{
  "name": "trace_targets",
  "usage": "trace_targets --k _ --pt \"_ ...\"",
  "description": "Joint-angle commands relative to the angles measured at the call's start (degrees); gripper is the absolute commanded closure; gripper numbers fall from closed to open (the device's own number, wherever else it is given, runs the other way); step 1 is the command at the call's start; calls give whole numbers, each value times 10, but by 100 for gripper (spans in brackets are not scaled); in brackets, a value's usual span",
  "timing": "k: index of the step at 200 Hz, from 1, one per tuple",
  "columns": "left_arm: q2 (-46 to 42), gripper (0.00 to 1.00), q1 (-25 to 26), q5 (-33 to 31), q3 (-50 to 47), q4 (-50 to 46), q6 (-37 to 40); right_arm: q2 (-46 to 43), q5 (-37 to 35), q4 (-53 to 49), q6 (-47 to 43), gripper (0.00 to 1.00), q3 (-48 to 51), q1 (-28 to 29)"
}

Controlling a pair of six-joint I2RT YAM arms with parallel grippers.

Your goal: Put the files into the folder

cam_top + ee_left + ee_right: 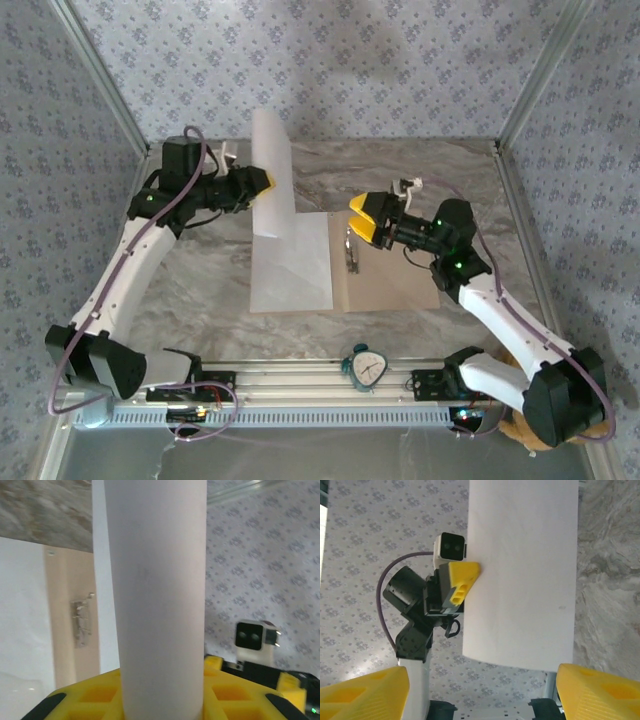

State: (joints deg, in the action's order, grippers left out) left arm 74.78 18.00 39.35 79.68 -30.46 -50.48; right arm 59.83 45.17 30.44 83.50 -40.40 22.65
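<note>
The tan folder lies open in the middle of the table, its metal clip along the spine. One white file lies flat on the folder's left half. A second white file stands upright and curled above the folder's far left corner, with my left gripper shut on its edge. In the left wrist view this file rises between the yellow fingers, and the clip shows beyond. My right gripper hovers open over the spine, facing the held file, jaws wide apart and holding nothing.
A small teal timer sits on the aluminium rail at the near edge. Metal frame posts and patterned walls close in the left, right and back sides. Marble tabletop surrounds the folder.
</note>
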Motion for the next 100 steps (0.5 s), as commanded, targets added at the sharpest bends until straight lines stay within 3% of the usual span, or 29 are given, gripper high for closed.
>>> trace_targets --k 1,58,100 --pt "5 69 42 -4 51 29 -33 -16 -12 79 44 20 23 -9" --pt "70 68 166 2 178 33 -48 -1 -9 180 115 19 48 -25" --pt "73 67 188 1 170 42 -52 11 -5 264 149 18 36 -32"
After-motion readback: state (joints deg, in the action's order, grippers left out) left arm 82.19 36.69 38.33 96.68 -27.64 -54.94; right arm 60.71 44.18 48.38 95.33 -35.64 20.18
